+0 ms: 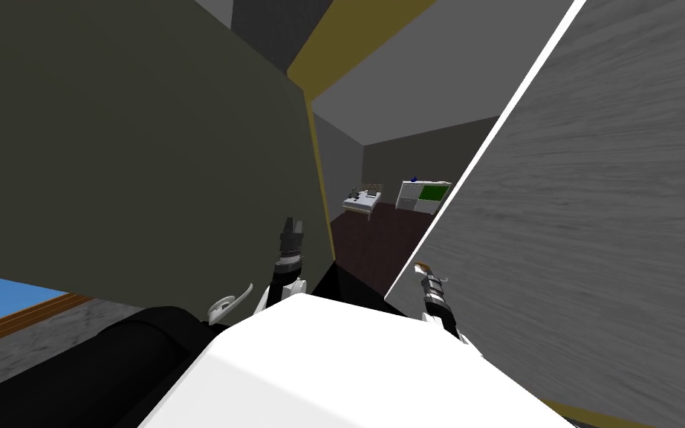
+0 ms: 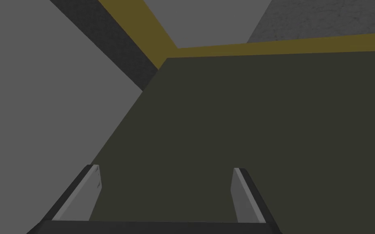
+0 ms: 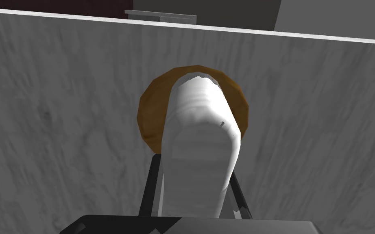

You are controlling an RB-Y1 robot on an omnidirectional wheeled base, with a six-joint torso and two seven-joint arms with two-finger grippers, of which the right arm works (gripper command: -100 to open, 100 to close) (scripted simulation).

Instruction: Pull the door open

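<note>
Door [image 1: 593, 223]: grey slab with streaky wood grain and a thin white edge, 3 o'clock in the head view, standing ajar.
Handle [image 3: 199, 142]: smooth white rounded lever on a round brown rosette [image 3: 152, 109], 4 o'clock, near the door's edge.
Right gripper [image 3: 195, 170]: clamped on the lever, blades pressing its sides.
Left gripper [image 2: 166, 168]: blades spread, nothing between them, facing a flat dark olive wall [image 2: 243, 142].
</note>
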